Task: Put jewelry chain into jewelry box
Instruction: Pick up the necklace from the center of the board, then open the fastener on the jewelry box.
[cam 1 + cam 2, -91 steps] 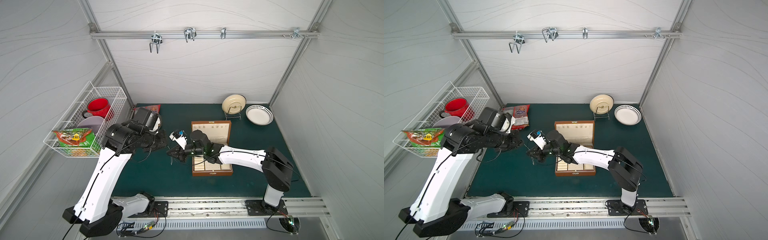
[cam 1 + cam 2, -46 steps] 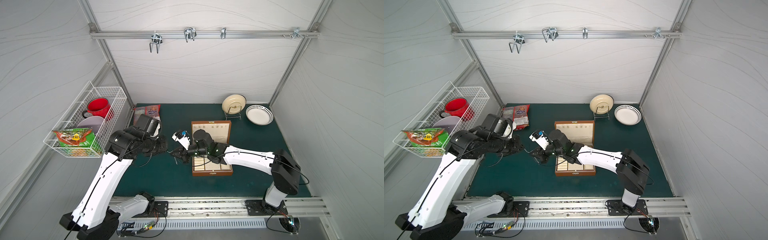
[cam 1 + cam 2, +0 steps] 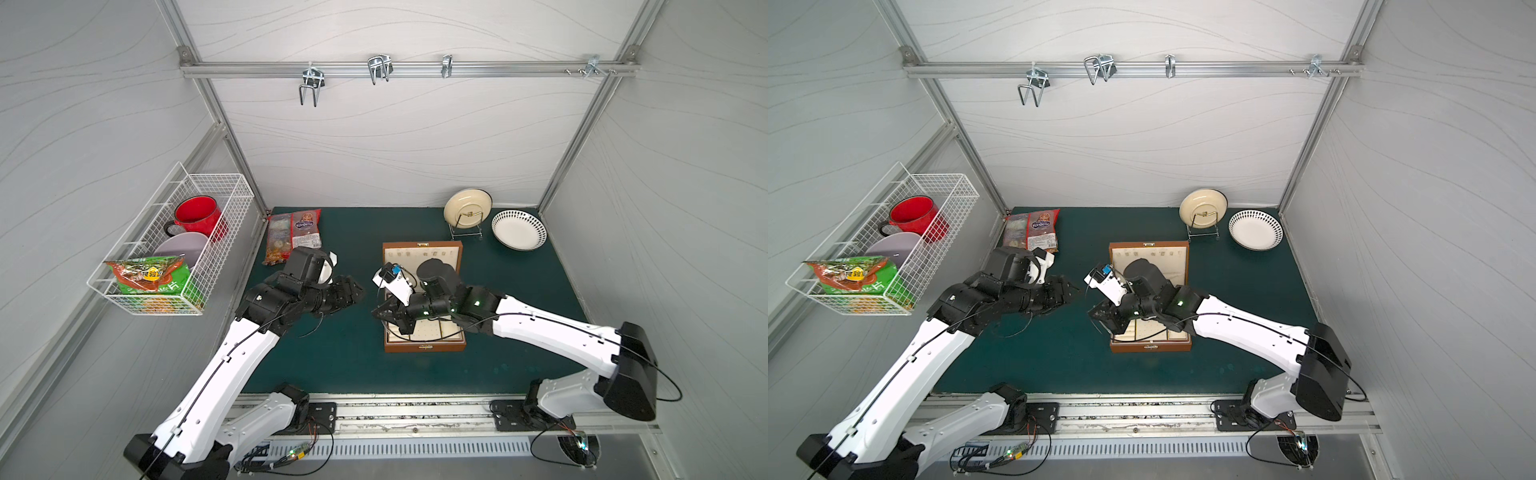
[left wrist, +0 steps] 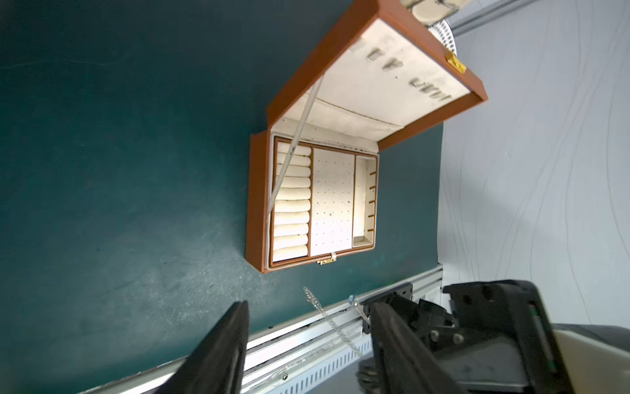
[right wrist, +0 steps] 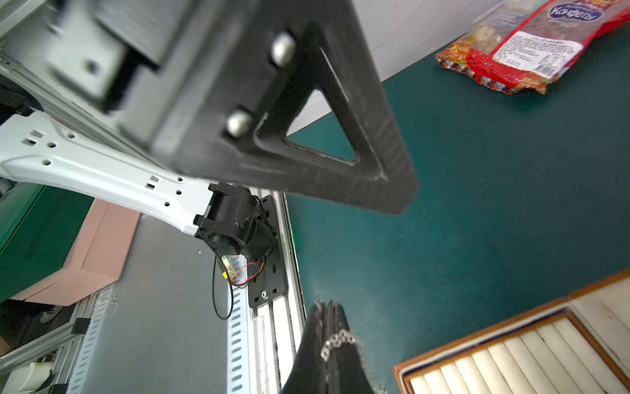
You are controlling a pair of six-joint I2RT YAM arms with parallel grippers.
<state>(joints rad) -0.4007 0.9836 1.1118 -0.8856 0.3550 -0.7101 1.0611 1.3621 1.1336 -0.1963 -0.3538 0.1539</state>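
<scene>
Where right fingers (image 5: 313, 346) meet, chain (image 5: 337, 342) sits pinched.

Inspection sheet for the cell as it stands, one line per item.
Surface: green mat, no spills seen.
Job's things: jewelry box open mid-mat; jewelry chain pinched in right gripper, not yet in box.
Clutter: snack packet, plate on stand, patterned bowl along the back.
Grippers: left gripper open, holding nothing; right gripper shut on chain.
Cables: black cable loop under left arm.
Surroundings: wire basket with red mug on wall; hook rail.
</scene>
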